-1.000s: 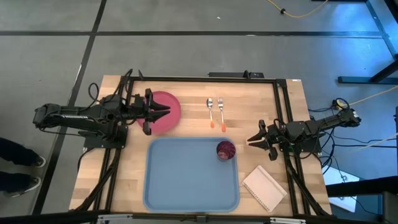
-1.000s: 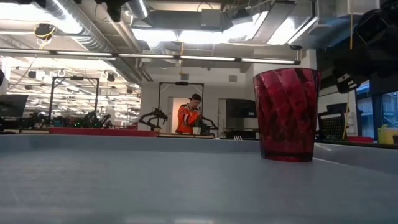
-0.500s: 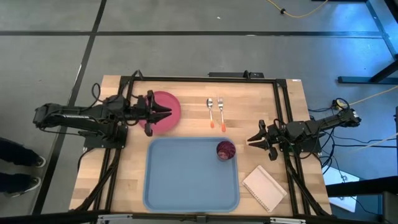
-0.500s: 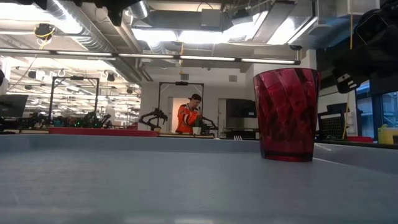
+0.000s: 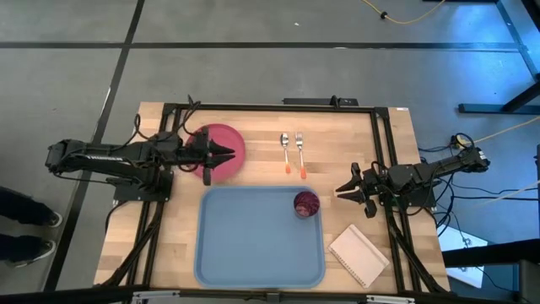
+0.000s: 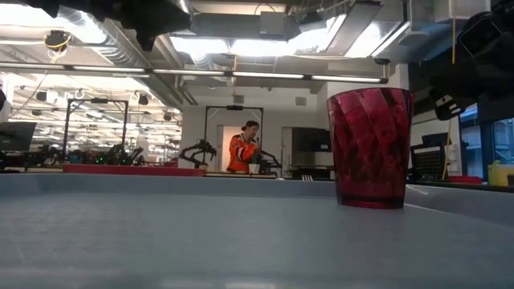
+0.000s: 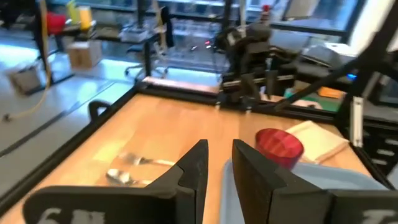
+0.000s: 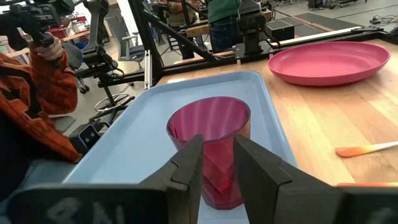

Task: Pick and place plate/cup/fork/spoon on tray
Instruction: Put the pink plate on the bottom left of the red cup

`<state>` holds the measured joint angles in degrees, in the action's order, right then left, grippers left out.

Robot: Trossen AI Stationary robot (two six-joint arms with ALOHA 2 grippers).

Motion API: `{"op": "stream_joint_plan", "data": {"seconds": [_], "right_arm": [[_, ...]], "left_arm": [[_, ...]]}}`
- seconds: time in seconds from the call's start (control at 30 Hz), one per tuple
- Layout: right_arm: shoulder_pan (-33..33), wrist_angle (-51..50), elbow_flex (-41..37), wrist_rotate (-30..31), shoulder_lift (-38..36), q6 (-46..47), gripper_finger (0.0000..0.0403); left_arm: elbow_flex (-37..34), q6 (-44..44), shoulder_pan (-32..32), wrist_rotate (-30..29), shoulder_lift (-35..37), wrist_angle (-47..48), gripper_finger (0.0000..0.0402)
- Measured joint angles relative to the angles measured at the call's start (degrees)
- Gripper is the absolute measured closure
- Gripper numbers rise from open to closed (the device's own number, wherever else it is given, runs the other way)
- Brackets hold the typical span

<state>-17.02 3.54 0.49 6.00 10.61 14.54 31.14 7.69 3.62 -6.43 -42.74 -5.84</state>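
Note:
The pinkish-red plate lies flat on the table at the far left, and also shows in the right wrist view. My left gripper hovers over the plate, its fingers open to a narrow slit. The plate is out of sight in the left wrist view. The maroon cup stands upright in the light blue tray, near its far right corner. The spoon and the fork lie side by side on the table beyond the tray. My right gripper waits open to the right of the tray, pointing at the cup.
A white notepad lies on the table right of the tray's near corner. A black frame runs along the table's edges. A person in orange stands in the room far behind the table.
My left gripper has turned about its own long axis while staying over the plate. The plate, cup, cutlery and right arm have kept still.

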Motion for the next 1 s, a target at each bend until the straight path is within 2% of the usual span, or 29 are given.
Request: {"op": "stream_joint_plan", "data": {"seconds": [0.27, 0.4, 0.5, 0.63, 0.83, 1.0], "right_arm": [[0.01, 0.0, 0.0, 0.0, 0.0, -0.01, 0.0311], [0.0, -0.01, 0.0, 0.0, 0.0, -0.01, 0.0311], [0.01, -0.01, 0.0, -0.02, 0.0, -0.01, 0.0311], [0.0, -0.03, 0.02, 0.0, 0.0, -0.01, 0.0311], [0.01, -0.17, 0.02, -0.02, 0.0, -0.01, 0.0311], [0.01, -0.3, 0.02, -0.02, -0.01, -0.03, 0.0311]], "left_arm": [[0.04, 2.29, -0.02, -5.75, -1.22, 1.87, 0.0335], [4.88, 0.88, 0.12, -8.48, -1.85, 12.41, 0.0335], [11.23, 0.69, 0.27, -11.49, -5.06, 21.37, 0.0335], [18.46, -0.65, 0.22, -12.56, -9.24, 31.63, 0.0335], [19.04, -0.29, 1.24, -13.5, -15.95, 34.0, 0.0335], [19.02, 2.6, 4.86, -13.8, -21.08, 37.45, 0.0335]]}}
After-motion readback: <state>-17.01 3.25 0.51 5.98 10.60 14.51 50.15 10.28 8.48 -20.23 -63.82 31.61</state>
